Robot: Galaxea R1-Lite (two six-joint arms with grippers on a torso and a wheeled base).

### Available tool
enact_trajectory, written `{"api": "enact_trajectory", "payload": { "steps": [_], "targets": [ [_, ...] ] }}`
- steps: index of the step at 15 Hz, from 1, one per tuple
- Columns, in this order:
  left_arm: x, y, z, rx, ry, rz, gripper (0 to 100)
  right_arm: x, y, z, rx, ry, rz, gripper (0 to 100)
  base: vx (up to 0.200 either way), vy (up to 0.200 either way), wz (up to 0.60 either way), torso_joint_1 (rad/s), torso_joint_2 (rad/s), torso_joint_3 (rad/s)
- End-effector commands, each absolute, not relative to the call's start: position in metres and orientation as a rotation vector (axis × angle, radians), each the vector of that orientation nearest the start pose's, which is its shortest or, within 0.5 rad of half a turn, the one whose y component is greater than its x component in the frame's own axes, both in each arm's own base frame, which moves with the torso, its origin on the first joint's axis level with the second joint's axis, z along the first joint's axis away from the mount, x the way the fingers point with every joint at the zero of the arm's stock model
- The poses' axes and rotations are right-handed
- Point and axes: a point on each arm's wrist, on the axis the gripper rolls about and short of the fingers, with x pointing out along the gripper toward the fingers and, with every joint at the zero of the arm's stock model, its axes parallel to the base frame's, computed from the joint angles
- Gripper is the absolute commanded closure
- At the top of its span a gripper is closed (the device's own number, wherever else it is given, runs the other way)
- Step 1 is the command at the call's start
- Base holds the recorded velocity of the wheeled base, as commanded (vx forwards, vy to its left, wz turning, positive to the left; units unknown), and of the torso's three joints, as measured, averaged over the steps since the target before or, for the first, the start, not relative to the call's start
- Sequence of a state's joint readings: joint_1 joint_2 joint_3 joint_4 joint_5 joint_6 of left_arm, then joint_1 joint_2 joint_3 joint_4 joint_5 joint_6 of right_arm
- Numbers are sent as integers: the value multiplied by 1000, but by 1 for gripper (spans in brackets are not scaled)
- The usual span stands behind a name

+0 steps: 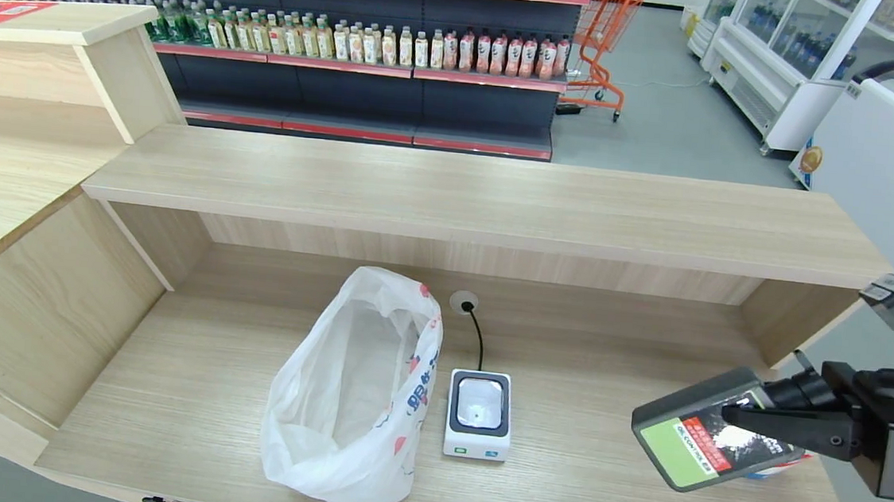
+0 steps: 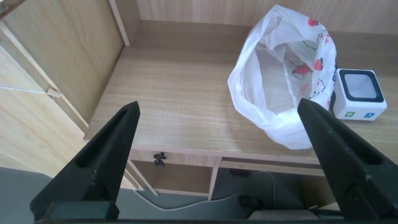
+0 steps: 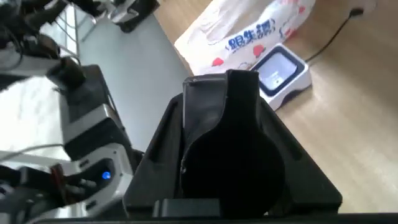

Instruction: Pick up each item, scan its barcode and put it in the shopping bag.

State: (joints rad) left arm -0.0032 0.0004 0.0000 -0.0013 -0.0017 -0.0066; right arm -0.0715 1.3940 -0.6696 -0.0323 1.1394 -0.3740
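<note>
My right gripper (image 1: 754, 407) is shut on a dark bottle (image 1: 691, 442) with a green and red label, held tilted above the right end of the counter (image 1: 596, 486). In the right wrist view the bottle (image 3: 221, 106) hides most of the space between the fingers (image 3: 298, 162). The white barcode scanner (image 1: 479, 413) sits mid-counter, with the open white shopping bag (image 1: 356, 387) just to its left. My left gripper (image 2: 219, 107) hangs open and empty over the counter's front edge, left of the bag (image 2: 280, 74) and scanner (image 2: 357, 93).
A black cable (image 1: 477, 333) runs from the scanner to a hole at the back. A raised shelf (image 1: 483, 198) overhangs the counter's rear. A small white and red object (image 1: 779, 467) peeks out below the held bottle. Wooden side panels (image 1: 51, 308) close the left.
</note>
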Motion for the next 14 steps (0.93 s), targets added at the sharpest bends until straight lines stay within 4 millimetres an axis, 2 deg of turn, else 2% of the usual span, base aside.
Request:
{"api": "enact_trajectory", "payload": {
  "steps": [1, 5, 8, 12, 14],
  "targets": [
    [-23, 0, 76, -6, -2, -5, 0, 215, 0, 157, 227, 520, 1064, 100, 0, 0, 0, 0, 0, 0],
    [-23, 0, 76, -8, -2, -5, 0, 239, -6, 128, 340, 619, 1025, 100, 0, 0, 0, 0, 0, 0],
    [-23, 0, 76, -6, -2, -5, 0, 254, -2, 117, 325, 616, 1043, 100, 0, 0, 0, 0, 0, 0],
    [-23, 0, 76, -8, -2, -5, 0, 269, 4, 110, 292, 597, 1056, 100, 0, 0, 0, 0, 0, 0],
    [-23, 0, 76, -6, -2, -5, 0, 277, 15, 113, 285, 593, 1080, 100, 0, 0, 0, 0, 0, 0]
  ]
}}
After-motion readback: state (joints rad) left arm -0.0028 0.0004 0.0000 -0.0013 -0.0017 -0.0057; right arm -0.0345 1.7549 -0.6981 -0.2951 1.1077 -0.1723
